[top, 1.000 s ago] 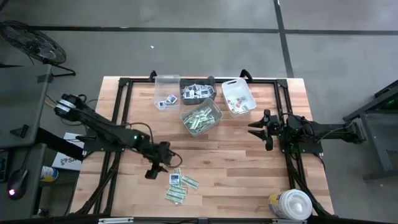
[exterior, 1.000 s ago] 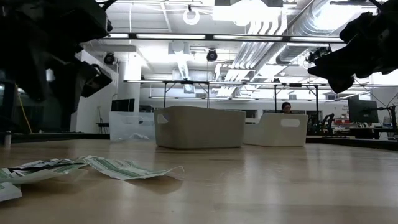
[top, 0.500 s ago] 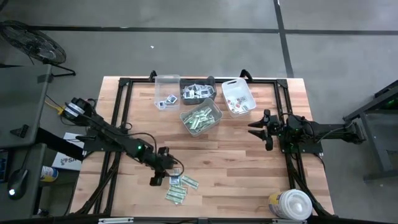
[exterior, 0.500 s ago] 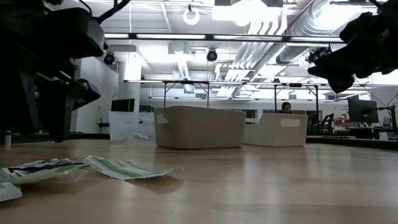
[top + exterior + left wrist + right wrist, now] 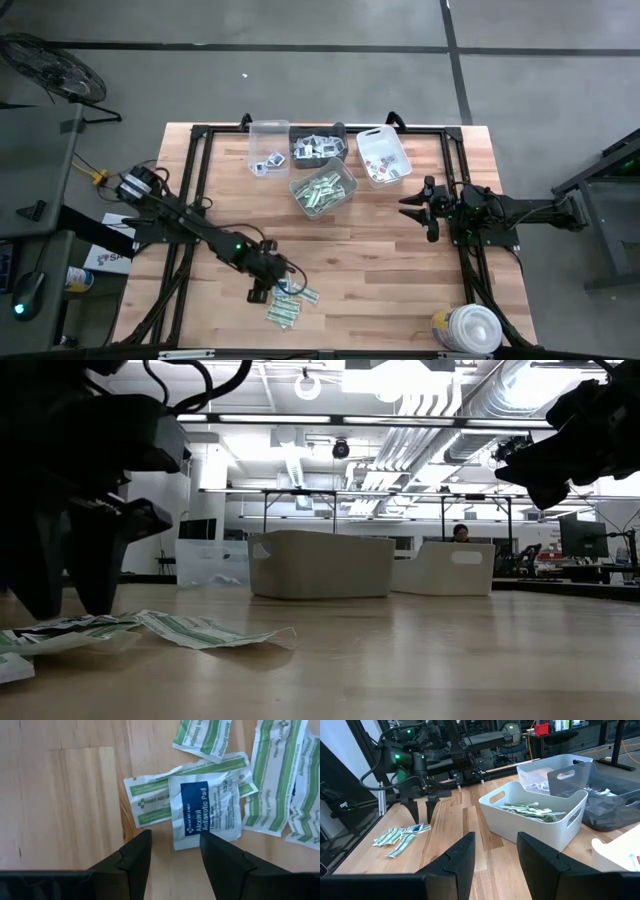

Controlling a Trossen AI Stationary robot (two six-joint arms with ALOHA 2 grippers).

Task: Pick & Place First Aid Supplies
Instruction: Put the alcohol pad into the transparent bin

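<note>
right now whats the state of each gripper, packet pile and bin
left gripper: open, poised over the loose packets
alcohol antiseptic pad: sealed, flat on the table, on top of a bandage strip
bandage strips: loose pile on the table
right gripper: open, empty, waiting off to the side
white bin: holds green-and-white strips
clear bin: holds a few packets

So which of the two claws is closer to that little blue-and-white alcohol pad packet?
The left gripper. It hangs open right at the alcohol pad packet in the loose pile near the table's front. The right gripper waits, open, far across the table, past the bins.
</note>
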